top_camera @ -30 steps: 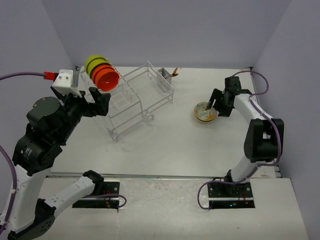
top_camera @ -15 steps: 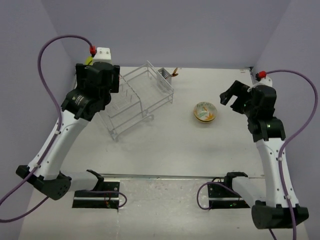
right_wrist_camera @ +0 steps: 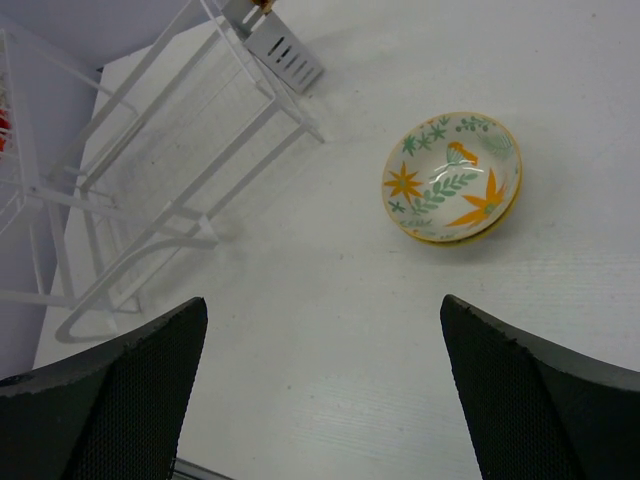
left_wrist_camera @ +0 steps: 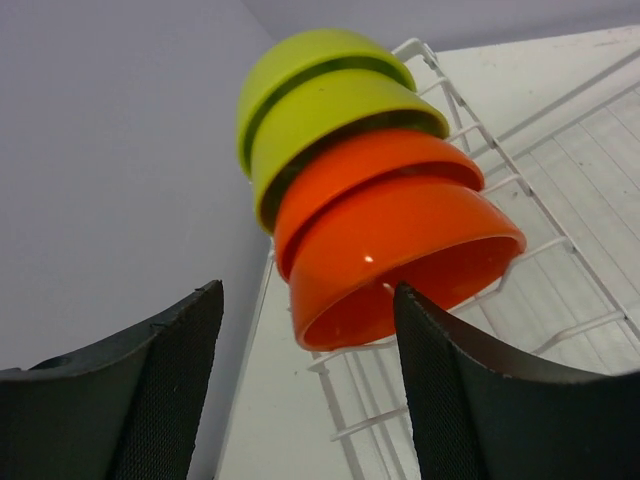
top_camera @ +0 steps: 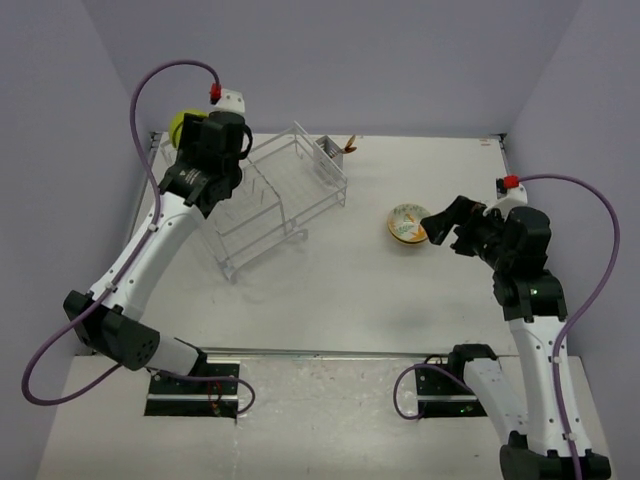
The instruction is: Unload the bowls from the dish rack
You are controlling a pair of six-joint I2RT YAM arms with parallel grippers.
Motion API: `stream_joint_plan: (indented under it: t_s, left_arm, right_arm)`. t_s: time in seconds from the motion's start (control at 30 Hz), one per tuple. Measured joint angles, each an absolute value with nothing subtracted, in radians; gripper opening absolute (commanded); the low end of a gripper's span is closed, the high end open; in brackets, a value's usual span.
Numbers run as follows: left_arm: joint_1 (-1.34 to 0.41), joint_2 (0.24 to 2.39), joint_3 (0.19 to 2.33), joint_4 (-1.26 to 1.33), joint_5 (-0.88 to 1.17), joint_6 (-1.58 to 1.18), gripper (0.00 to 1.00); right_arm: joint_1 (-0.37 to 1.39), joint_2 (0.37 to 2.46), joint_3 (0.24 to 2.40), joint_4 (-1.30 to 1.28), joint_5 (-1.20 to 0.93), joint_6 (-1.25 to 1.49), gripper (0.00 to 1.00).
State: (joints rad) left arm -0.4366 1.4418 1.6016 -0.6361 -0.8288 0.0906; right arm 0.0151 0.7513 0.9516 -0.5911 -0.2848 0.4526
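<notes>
Nested bowls lean in the left end of the white dish rack [top_camera: 280,195]: lime-green bowls [left_wrist_camera: 320,70] behind, two glossy orange bowls [left_wrist_camera: 400,240] in front. In the top view only a lime-green edge [top_camera: 179,126] shows beside my left gripper [top_camera: 203,142]. My left gripper [left_wrist_camera: 310,400] is open, its fingertips [left_wrist_camera: 440,360] just below the front orange bowl's rim, not closed on it. The cream patterned bowl [top_camera: 408,223] sits upright on the table, also in the right wrist view [right_wrist_camera: 452,178]. My right gripper [top_camera: 448,228] is open and empty just right of it, above bare table [right_wrist_camera: 320,390].
The rack's grey cutlery basket [top_camera: 328,158] is at its far right end, also in the right wrist view [right_wrist_camera: 280,45]. The rack wires [left_wrist_camera: 560,200] run right of the bowls. The purple wall [left_wrist_camera: 110,150] is close on the left of the bowls.
My left arm has swung in over the rack's left end, covering the bowls. My right arm has shifted and raised its gripper beside the cream bowl, which has stayed put.
</notes>
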Motion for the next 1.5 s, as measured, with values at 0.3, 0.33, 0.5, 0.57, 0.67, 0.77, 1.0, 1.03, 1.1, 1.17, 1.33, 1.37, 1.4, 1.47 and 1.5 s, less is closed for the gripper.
stream_joint_plan:
  t_s: [0.3, 0.33, 0.5, 0.57, 0.67, 0.77, 1.0, 1.03, 1.1, 1.17, 1.33, 1.37, 1.4, 1.47, 1.5]
  left_arm:
    - [-0.393, 1.446, 1.507, -0.562, -0.741, 0.09, 0.47]
    - [-0.379, 1.449, 1.507, -0.558, -0.74, 0.091, 0.46]
    - [-0.353, 1.476, 1.515, -0.544, -0.754, 0.093, 0.27]
    - [-0.353, 1.477, 1.518, -0.552, -0.766, 0.099, 0.23]
    - [-0.351, 1.475, 1.518, -0.567, -0.771, 0.101, 0.04]
    - [-0.347, 1.469, 1.518, -0.564, -0.765, 0.097, 0.0]
    - [-0.37, 1.417, 1.518, -0.567, -0.733, 0.089, 0.0]
    - [-0.377, 1.404, 1.518, -0.567, -0.725, 0.088, 0.0]
    - [-0.389, 1.377, 1.518, -0.567, -0.707, 0.085, 0.0]
    - [-0.389, 1.358, 1.519, -0.569, -0.686, 0.072, 0.0]
    - [-0.388, 1.33, 1.533, -0.609, -0.54, 0.007, 0.0]
    - [-0.388, 1.323, 1.533, -0.615, -0.488, -0.017, 0.0]
    - [-0.388, 1.315, 1.533, -0.618, -0.426, -0.037, 0.0]
    - [-0.395, 1.298, 1.533, -0.615, -0.298, -0.084, 0.0]
    - [-0.406, 1.288, 1.533, -0.61, -0.237, -0.112, 0.0]
  right_arm:
    - [0.015, 0.719, 0.955, -0.582, -0.339, 0.457, 0.99]
    - [0.016, 0.719, 0.955, -0.581, -0.342, 0.459, 0.99]
    - [0.018, 0.709, 0.955, -0.576, -0.368, 0.465, 0.99]
    - [0.018, 0.693, 0.955, -0.571, -0.382, 0.471, 0.99]
    - [0.02, 0.664, 0.955, -0.56, -0.392, 0.48, 0.99]
    - [0.02, 0.64, 0.956, -0.554, -0.406, 0.49, 0.99]
    - [0.02, 0.621, 0.96, -0.537, -0.451, 0.522, 0.99]
    - [0.02, 0.618, 0.962, -0.535, -0.458, 0.525, 0.99]
    - [0.02, 0.614, 0.965, -0.53, -0.465, 0.533, 0.99]
    - [0.02, 0.613, 0.968, -0.523, -0.472, 0.54, 0.99]
    - [0.039, 0.63, 0.979, -0.498, -0.524, 0.556, 0.99]
    - [0.08, 0.649, 0.995, -0.503, -0.509, 0.559, 0.99]
    - [0.131, 0.67, 1.015, -0.505, -0.499, 0.561, 0.99]
    - [0.271, 0.733, 1.077, -0.517, -0.432, 0.558, 0.99]
    - [0.348, 0.768, 1.115, -0.522, -0.39, 0.554, 0.99]
